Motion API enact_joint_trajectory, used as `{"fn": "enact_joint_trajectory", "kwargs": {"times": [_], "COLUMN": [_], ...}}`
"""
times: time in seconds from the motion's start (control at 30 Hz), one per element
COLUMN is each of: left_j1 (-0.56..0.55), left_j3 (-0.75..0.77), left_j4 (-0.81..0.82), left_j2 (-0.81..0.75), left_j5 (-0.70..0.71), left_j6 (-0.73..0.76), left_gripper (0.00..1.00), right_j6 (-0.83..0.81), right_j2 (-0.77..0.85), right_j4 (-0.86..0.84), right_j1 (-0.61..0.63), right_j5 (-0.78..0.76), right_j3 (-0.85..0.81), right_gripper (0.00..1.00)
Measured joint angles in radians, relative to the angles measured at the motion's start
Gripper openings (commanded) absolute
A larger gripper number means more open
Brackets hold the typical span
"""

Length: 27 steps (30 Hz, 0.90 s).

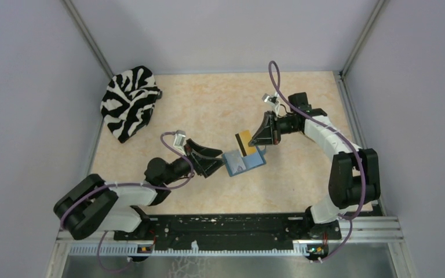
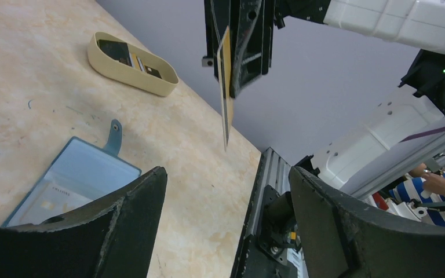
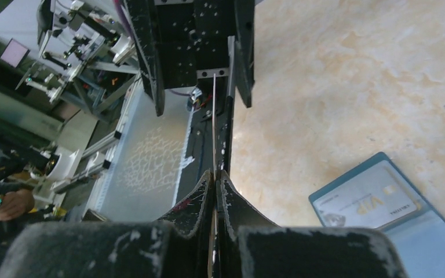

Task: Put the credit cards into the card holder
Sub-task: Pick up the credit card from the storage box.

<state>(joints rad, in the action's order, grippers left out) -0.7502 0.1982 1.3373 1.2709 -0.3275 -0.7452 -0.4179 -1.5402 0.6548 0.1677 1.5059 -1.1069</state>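
Note:
The teal card holder [image 1: 244, 163] lies open on the table, with a pale card [image 3: 371, 202] in its pocket. It also shows in the left wrist view [image 2: 78, 176]. My right gripper [image 1: 254, 141] is shut on a tan-orange credit card with a dark stripe [image 1: 244, 142], holding it on edge above the holder's far side. The card shows edge-on in the right wrist view [image 3: 214, 127] and the left wrist view [image 2: 226, 98]. My left gripper [image 1: 220, 161] is open and empty at the holder's left edge. Its fingers [image 2: 127, 220] stand wide apart.
A beige oval tray [image 2: 130, 55] with more cards [image 2: 116, 51] sits beyond the holder. A zebra-striped cloth [image 1: 128, 101] lies at the far left corner. The black base rail [image 1: 226, 226] runs along the near edge.

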Motion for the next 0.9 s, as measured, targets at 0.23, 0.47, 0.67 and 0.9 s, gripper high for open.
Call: {"fn": "enact_joint_trajectory", "kwargs": {"times": [0.23,0.47,0.67,0.9], "left_j1": [0.0,0.0,0.0,0.0], "left_j3": [0.125,0.183,0.185,0.219], "left_j4": [0.146,0.168,0.172,0.127], "left_j2": [0.222,0.337,0.337,0.298], "left_j5": [-0.021,-0.059,-0.078,-0.113], "left_j6": [-0.061,-0.135,-0.146,-0.119], "left_gripper": [0.61,0.5,0.34,0.17], "right_j6": [0.005,0.028,0.029,0.029], "right_j2": [0.021,0.033,0.033,0.033], "right_j4": [-0.032,-0.067,-0.083,-0.083], "right_j1": [0.057,0.081,0.1,0.117], "right_j5": [0.006,-0.018,-0.069,-0.095], "right_j3": [0.028,0.04,0.04,0.04], "right_gripper": [0.0,0.0,0.0,0.0]}}
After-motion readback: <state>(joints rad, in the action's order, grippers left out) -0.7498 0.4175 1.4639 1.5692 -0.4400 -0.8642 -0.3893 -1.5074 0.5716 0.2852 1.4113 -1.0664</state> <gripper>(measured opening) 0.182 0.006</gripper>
